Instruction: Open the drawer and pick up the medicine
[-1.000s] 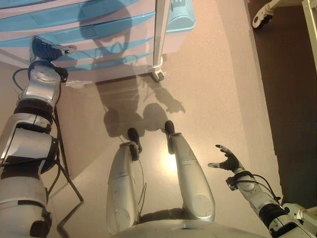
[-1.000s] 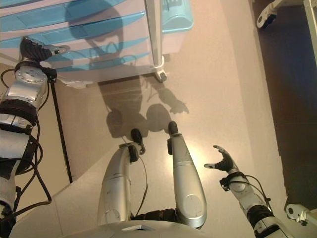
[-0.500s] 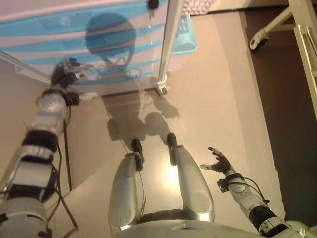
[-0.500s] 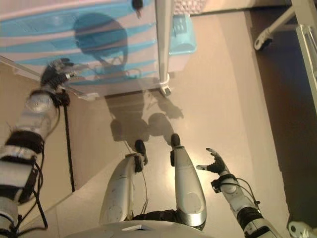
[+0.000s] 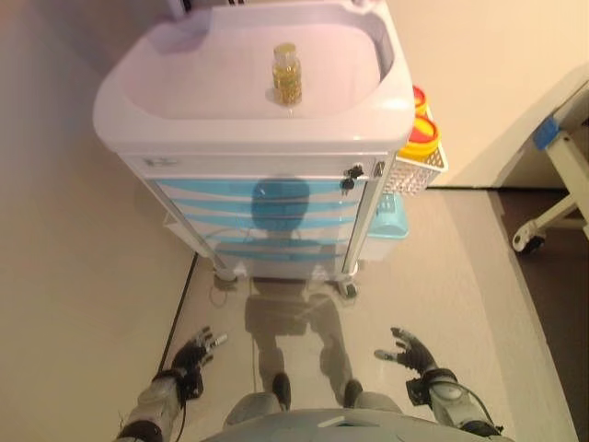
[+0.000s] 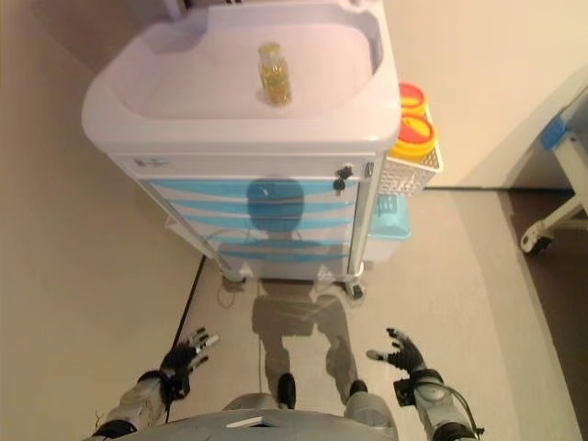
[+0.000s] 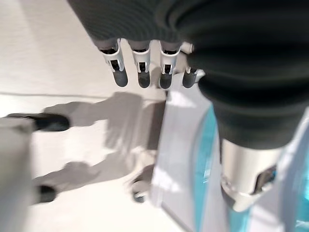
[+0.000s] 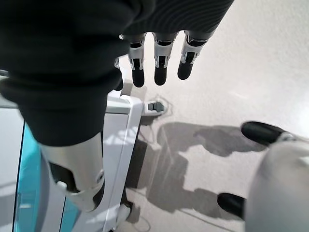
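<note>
Both hands hang low over the floor, well short of the cart. The left hand (image 5: 191, 354) has its fingers (image 7: 119, 72) straight and spread, holding nothing; the right hand (image 5: 411, 351) is likewise wide and empty, fingers (image 8: 161, 67) straight.

Ahead stands a white cart (image 5: 230, 124) on casters, its blue drawers (image 5: 267, 218) all closed and a small lock (image 5: 350, 179) beside the top one. On the cart's recessed top stands the medicine (image 5: 286, 75), a small bottle of yellow contents, upright and alone.

A white basket (image 5: 419, 168) hangs on the cart's right side with two yellow and red containers (image 5: 419, 138) in it. Below it a light blue bin (image 5: 388, 217) sits against the cart.

The floor (image 5: 83, 276) is pale beige, turning dark brown at far right, where a white frame (image 5: 552, 212) on a wheel stands. A cream wall (image 5: 488, 74) rises behind.
</note>
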`<state>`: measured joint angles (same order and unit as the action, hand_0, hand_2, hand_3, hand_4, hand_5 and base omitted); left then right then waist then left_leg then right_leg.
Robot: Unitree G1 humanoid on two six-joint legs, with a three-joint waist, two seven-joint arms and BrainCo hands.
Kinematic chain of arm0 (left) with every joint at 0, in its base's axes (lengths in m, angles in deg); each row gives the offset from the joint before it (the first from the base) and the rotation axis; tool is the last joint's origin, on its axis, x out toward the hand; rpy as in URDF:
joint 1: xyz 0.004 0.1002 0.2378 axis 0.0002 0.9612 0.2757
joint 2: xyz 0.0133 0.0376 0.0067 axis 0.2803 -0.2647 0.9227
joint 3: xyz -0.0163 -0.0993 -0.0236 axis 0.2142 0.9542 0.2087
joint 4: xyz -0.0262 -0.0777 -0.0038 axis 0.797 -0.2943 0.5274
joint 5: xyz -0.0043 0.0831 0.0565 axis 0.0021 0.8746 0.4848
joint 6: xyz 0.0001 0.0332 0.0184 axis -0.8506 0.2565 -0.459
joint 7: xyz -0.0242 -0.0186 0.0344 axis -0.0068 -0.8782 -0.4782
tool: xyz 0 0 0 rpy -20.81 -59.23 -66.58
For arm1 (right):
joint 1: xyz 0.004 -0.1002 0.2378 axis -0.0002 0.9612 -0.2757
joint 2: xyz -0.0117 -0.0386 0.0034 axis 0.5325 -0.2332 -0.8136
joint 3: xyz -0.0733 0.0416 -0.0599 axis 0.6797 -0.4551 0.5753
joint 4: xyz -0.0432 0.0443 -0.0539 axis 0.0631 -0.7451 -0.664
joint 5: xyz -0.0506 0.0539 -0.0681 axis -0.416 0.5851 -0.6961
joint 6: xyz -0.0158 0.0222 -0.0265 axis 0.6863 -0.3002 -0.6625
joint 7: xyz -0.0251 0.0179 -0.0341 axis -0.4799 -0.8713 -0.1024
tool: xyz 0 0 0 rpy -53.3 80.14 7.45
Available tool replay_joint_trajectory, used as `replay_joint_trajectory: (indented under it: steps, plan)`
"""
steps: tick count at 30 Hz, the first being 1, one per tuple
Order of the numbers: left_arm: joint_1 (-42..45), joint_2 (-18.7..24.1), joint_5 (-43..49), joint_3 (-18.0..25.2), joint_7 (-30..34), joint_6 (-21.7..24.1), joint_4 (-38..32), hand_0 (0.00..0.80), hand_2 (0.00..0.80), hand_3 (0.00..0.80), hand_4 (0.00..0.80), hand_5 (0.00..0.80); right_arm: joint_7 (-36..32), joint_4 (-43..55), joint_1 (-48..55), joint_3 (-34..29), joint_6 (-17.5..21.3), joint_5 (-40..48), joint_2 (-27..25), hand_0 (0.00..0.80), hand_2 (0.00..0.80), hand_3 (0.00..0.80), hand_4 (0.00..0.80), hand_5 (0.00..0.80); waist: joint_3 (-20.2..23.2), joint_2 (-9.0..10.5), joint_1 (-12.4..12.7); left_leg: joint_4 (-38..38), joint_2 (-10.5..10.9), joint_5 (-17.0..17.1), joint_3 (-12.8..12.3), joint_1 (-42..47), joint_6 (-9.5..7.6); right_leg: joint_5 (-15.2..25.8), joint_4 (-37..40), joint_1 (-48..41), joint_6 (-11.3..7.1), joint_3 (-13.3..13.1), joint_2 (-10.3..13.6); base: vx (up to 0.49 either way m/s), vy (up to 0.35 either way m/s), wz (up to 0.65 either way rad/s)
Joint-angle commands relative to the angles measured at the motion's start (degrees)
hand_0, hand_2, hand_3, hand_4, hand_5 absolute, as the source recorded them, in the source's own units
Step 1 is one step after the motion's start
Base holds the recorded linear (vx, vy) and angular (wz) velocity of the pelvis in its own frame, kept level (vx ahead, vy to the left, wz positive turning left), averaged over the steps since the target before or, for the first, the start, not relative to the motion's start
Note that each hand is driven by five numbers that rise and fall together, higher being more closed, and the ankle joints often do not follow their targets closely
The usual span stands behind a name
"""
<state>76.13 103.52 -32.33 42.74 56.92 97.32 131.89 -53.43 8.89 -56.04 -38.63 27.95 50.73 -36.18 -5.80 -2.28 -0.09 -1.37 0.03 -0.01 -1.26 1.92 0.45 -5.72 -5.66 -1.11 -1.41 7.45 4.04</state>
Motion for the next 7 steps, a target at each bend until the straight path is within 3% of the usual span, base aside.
replay_joint_trajectory:
  steps: [1,7]
  plan:
    - [-1.5,-1.6,2.5,-0.6,3.2,1.7,3.5,0.000,0.000,0.000,0.000,0.000,-2.2,-1.4,0.1,-1.0,2.4,2.5,0.6,0.000,0.000,0.000,0.000,0.000,-0.3,0.80,0.2,-0.8,2.6,-1.4,0.8,-0.6,-1.79,2.1,-0.3,-1.2,0.64,1.6,-1.1,-0.036,-0.053,0.10]
    - [-1.2,-4.6,4.7,-0.8,3.0,3.3,9.7,0.000,0.000,0.000,0.000,0.000,-1.1,-6.4,-2.0,0.5,0.4,1.6,3.2,0.000,0.000,0.000,0.000,0.000,1.8,2.32,0.8,1.9,2.6,-1.4,0.0,2.4,-2.21,3.4,2.8,-3.7,0.38,1.9,-1.5,-0.029,-0.042,0.01]
